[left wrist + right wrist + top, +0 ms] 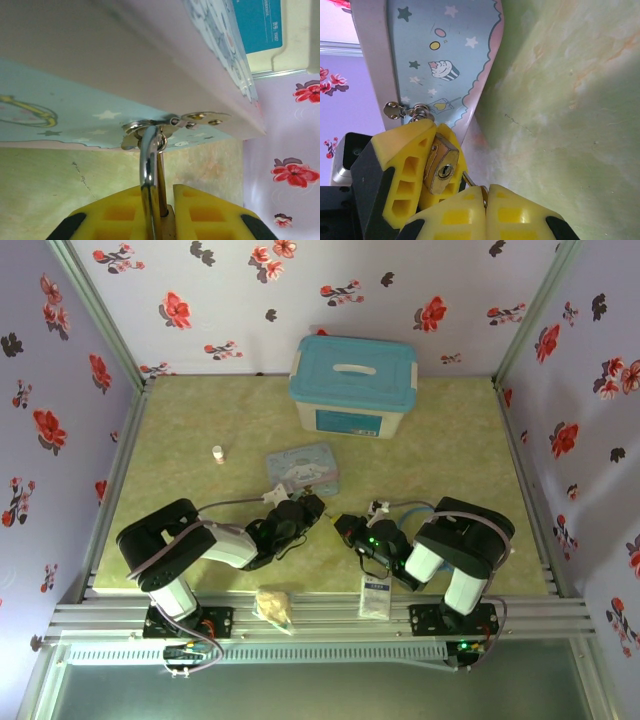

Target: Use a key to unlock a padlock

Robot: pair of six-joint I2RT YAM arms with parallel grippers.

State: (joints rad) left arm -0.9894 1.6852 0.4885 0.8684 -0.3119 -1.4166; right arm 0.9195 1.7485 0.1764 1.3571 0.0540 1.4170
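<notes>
The brass padlock is clamped between the yellow fingers of my left gripper, with its keyhole facing the right wrist camera. Its silver shackle passes through the hasp of the pastel cartoon tin. My right gripper is shut on the key. The thin blade pokes out toward the padlock, its tip just below and to the right of the keyhole and outside it. From above, the left gripper and the right gripper meet in front of the tin.
A white box with a blue lid stands at the back. A small white bottle is left of the tin. A crumpled beige lump and a white packet lie at the near rail. Floral walls enclose the table.
</notes>
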